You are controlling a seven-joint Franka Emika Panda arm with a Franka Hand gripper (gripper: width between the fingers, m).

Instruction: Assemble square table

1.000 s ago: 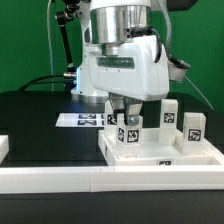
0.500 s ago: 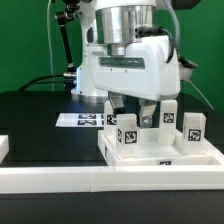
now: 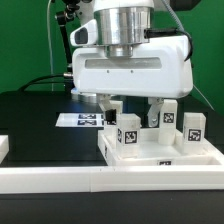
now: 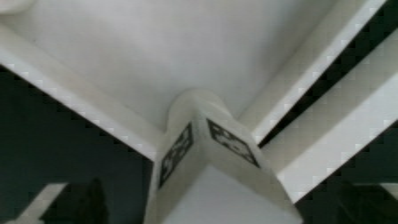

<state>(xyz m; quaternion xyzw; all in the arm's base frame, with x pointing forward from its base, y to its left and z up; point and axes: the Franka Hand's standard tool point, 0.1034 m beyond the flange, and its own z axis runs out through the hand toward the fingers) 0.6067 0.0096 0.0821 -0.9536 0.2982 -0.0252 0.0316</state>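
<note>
The white square tabletop lies flat at the front of the exterior view's right. Several short white tagged legs stand upright on it: one at the front, two further to the exterior view's right. My gripper hangs just above the front leg, open and holding nothing, with one finger on each side. In the wrist view the tagged leg fills the centre, seen from above against the white tabletop.
The marker board lies on the black table behind the tabletop. A long white rail edges the front. A small white block sits at the exterior view's left edge. A green wall stands behind.
The hand has turned about its vertical axis, so its broad side now faces the exterior camera. The fingers now show spread apart over the front leg. The legs and tabletop have not moved.
</note>
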